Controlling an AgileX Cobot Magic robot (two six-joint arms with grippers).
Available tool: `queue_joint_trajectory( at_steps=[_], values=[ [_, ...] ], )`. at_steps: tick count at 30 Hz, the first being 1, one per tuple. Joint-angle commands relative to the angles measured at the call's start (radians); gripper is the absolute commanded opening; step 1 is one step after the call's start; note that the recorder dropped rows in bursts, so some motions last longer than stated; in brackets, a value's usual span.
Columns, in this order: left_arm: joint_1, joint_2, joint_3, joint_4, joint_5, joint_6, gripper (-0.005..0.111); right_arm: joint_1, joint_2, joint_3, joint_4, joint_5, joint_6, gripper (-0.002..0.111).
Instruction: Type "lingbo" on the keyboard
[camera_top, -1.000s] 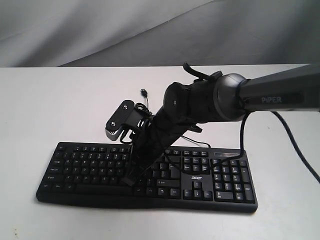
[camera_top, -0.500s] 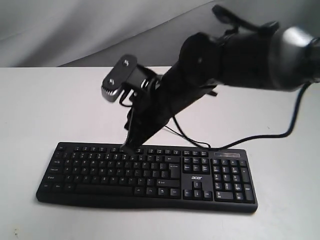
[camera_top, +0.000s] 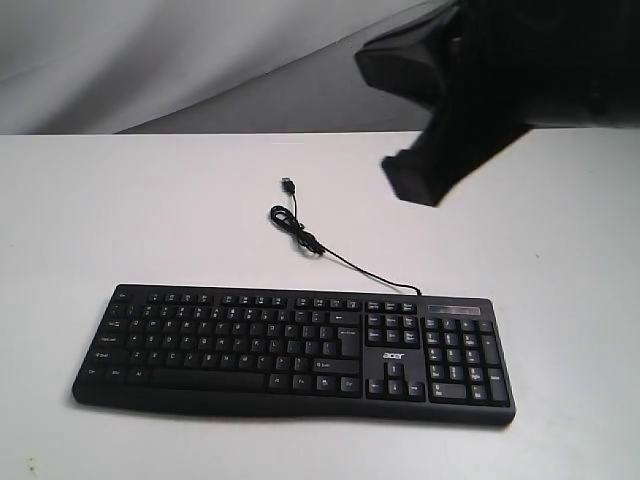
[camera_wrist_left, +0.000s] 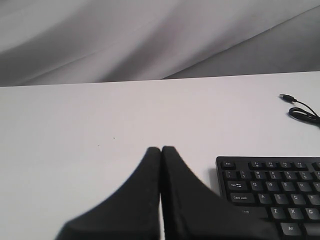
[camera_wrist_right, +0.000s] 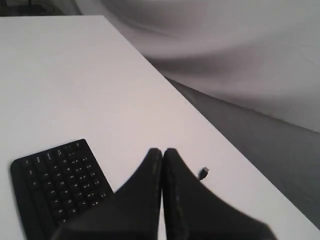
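Note:
The black keyboard (camera_top: 290, 350) with white legends and an acer logo lies flat near the table's front edge, and nothing touches its keys. Its thin cable (camera_top: 330, 252) loops away to a free USB plug (camera_top: 288, 185). My right gripper (camera_top: 412, 185) is shut and empty, raised high above the table, nearer the exterior camera than the keyboard, partly cut off by the top of the exterior view. In the right wrist view the right gripper (camera_wrist_right: 162, 150) shows the keyboard (camera_wrist_right: 57, 180) far below. My left gripper (camera_wrist_left: 161, 148) is shut and empty, low over bare table beside the keyboard's left end (camera_wrist_left: 270, 192).
The white table (camera_top: 150, 210) carries only the keyboard and its cable. A grey backdrop (camera_top: 200, 60) hangs behind the table's far edge. The right arm's dark bulk (camera_top: 520, 60) fills the upper right corner of the exterior view.
The right gripper has lifted off the keyboard's middle keys and swung up and to the right, away from the keyboard. The whole keyboard and its cable have come into view.

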Motion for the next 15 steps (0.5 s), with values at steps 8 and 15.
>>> queue_joint_trajectory(
  at_steps=[8,15],
  values=[
    [0.001,0.005,0.005,-0.004,-0.006,-0.002,0.001,-0.001,-0.3,0.05,-0.011,-0.016,0.008,0.0],
    [0.001,0.005,0.005,-0.004,-0.006,-0.002,0.001,0.008,-0.465,0.05,-0.089,-0.007,0.111,0.0]
  ],
)
